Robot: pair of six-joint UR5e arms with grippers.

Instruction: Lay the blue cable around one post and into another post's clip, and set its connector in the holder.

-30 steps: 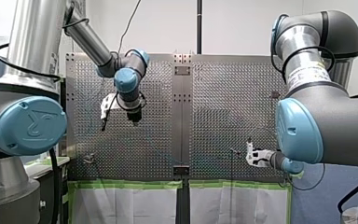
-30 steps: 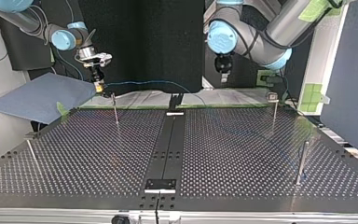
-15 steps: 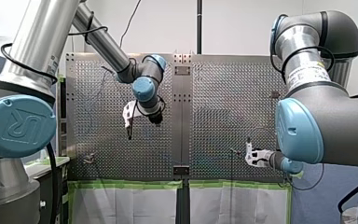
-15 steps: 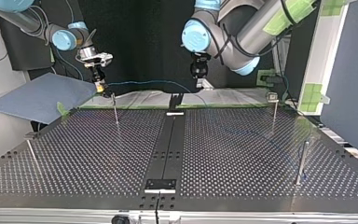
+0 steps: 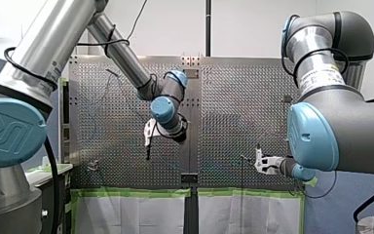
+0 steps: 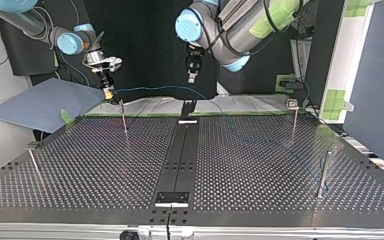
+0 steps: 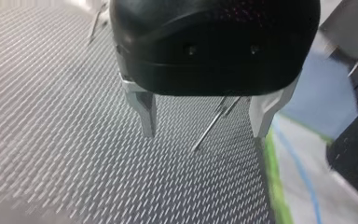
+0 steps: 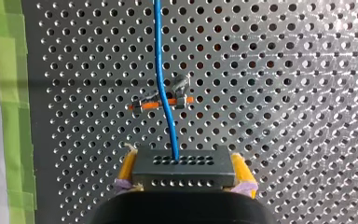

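Two yellow pads (image 8: pixel 126 169) of my right gripper (image 8: pixel 183 177) clamp the grey connector (image 8: pixel 182 164) by its ends; from it the blue cable (image 8: pixel 161 56) runs ahead across the orange-marked clip (image 8: pixel 182 86) of a post, passing above it, over the perforated table (image 8: pixel 284 93); farther along, my left gripper (image 7: pixel 204 133) hangs above the table with metal fingers (image 7: pixel 145 112) spread wide, holding nothing, a thin post (image 7: pixel 214 122) beyond them.

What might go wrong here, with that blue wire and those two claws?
My right gripper holds the connector only by its ends, so a tug on the blue cable might twist it loose. My left gripper, open and empty, faces a thin post and might knock it.
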